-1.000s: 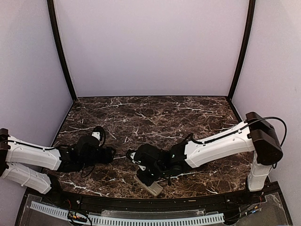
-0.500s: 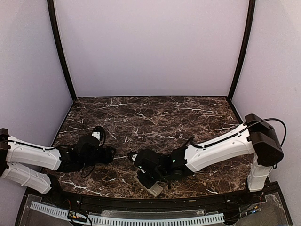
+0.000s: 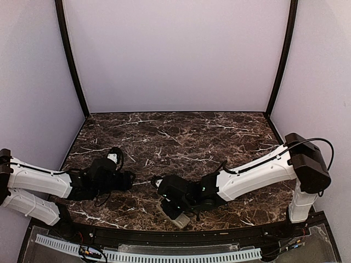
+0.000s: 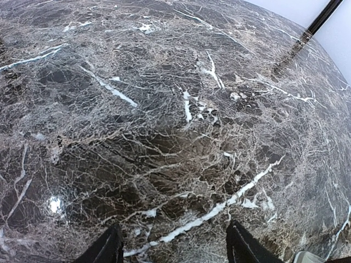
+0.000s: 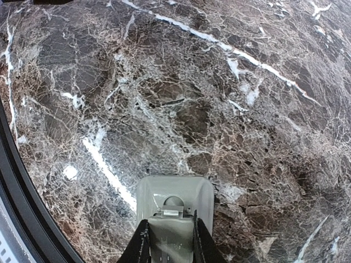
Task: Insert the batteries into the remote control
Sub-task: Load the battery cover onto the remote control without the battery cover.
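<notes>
The remote control (image 5: 174, 190) lies back up on the marble near the front rim, showing its greyish-beige rear and a small latch. In the top view its end (image 3: 176, 218) sticks out from under my right gripper (image 3: 168, 198). That right gripper (image 5: 170, 222) is closed down on the remote's back, its fingers (image 5: 143, 241) pinching the two sides of the grey battery cover (image 5: 171, 235). Further left, my left gripper (image 3: 128, 180) hovers low over bare marble. It (image 4: 173, 244) is open and holds nothing. The batteries are out of view.
A black raised rim (image 5: 11, 181) runs along the table's near edge just in front of the remote, with a white slotted strip (image 3: 148, 255) beyond it. Lilac walls (image 3: 175, 55) close in the back and sides. A pale corner (image 4: 307, 256) shows at the left wrist view's bottom right.
The right arm has sunk and shifted slightly toward the near edge over the remote. The left arm has stayed put, and neither gripper's opening has changed.
</notes>
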